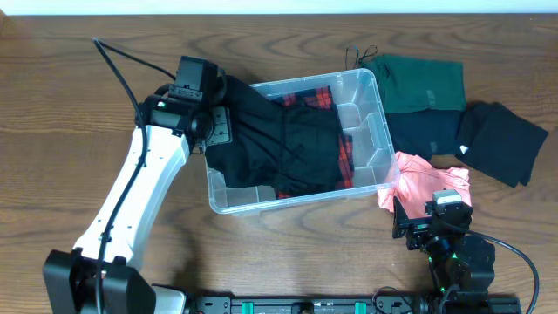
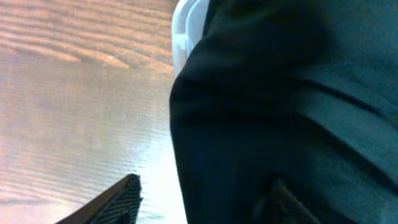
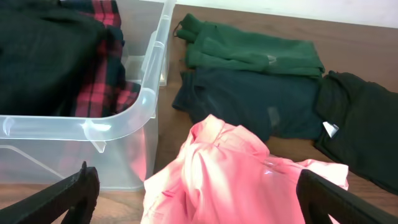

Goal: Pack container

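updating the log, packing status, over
Left gripper open at black garment draped over left rim of container. Right gripper open, empty, by pink shirt. Green top, two dark garments outside; nothing blocking.

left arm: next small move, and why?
Probably nudge the left gripper a little rightward, over the container, to bring the black garment fully inside. The garment lies mostly in the bin on the red plaid piece, but its left part drapes across the left rim by the gripper. The wrist view doesn't show whether the fingers actually grip it.
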Controlling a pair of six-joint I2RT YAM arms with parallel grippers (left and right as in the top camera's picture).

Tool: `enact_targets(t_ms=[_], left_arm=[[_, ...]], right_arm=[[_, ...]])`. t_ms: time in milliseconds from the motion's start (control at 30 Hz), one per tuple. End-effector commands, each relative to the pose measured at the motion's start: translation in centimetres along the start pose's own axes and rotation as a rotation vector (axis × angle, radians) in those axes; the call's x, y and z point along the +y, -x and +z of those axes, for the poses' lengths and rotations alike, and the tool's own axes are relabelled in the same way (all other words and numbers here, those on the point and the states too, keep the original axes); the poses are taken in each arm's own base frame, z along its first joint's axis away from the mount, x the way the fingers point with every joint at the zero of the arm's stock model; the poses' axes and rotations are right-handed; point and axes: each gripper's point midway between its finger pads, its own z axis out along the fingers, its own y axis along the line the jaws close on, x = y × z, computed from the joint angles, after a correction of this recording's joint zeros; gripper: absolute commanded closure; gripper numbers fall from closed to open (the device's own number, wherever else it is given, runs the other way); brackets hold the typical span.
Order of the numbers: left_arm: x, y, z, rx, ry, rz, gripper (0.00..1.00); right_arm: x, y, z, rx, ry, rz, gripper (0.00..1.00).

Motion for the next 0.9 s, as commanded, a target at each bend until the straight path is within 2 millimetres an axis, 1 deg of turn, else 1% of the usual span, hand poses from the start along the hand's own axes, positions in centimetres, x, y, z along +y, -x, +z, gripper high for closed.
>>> enact_targets(t_ms=[0,100,200,233,300,367,400,467,600,667,733,800,867], left_arm=[[-1.2,-0.5,1.3,0.042,-0.049,0.048,0.30],[-2.9,-0.6,2.1,0.065,-0.136,0.047,0.30],[-4.3,-0.4,2.4,0.073,-0.212,0.046,0.31],[-4.7,-0.4,2.3,0.075,-0.231,0.047,0.33],[-5.3,-0.4,2.2,0.075,-0.264,0.048,0.39],[-5.5,-0.5,2.2,0.080,-0.275,0.048,0.47],[-5.5,-0.5,2.2,0.080,-0.275,0.048,0.49],[-5.4,-0.6,2.2,0.082,-0.274,0.048,0.56],[-5.5,-0.8,2.0,0.089,-0.282,0.048,0.59],[-5.9,-0.6,1.2,0.077,-0.310,0.049,0.59],[-6.2,0.1,-0.2,0.041,-0.333,0.052,0.59],[-6.3,1.1,-1.9,-0.016,-0.346,0.064,0.59],[-6.3,2.4,-4.3,-0.092,-0.357,0.085,0.59]], right_arm=[[0.0,0.0,0.0,-0.003,0.000,0.016,0.01],[0.0,0.0,0.0,-0.003,0.000,0.016,0.01],[-0.1,0.0,0.0,-0.003,0.000,0.016,0.01],[0.0,0.0,0.0,-0.003,0.000,0.016,0.01],[0.0,0.0,0.0,-0.003,0.000,0.016,0.01],[0.0,0.0,0.0,-0.003,0.000,0.016,0.01],[0.0,0.0,0.0,-0.003,0.000,0.016,0.01],[0.0,0.0,0.0,-0.003,0.000,0.016,0.01],[0.0,0.0,0.0,-0.003,0.000,0.016,0.01],[0.0,0.0,0.0,-0.003,0.000,0.016,0.01],[-0.1,0.0,0.0,-0.003,0.000,0.016,0.01],[0.0,0.0,0.0,-0.003,0.000,0.016,0.01],[0.0,0.0,0.0,-0.003,0.000,0.016,0.01]])
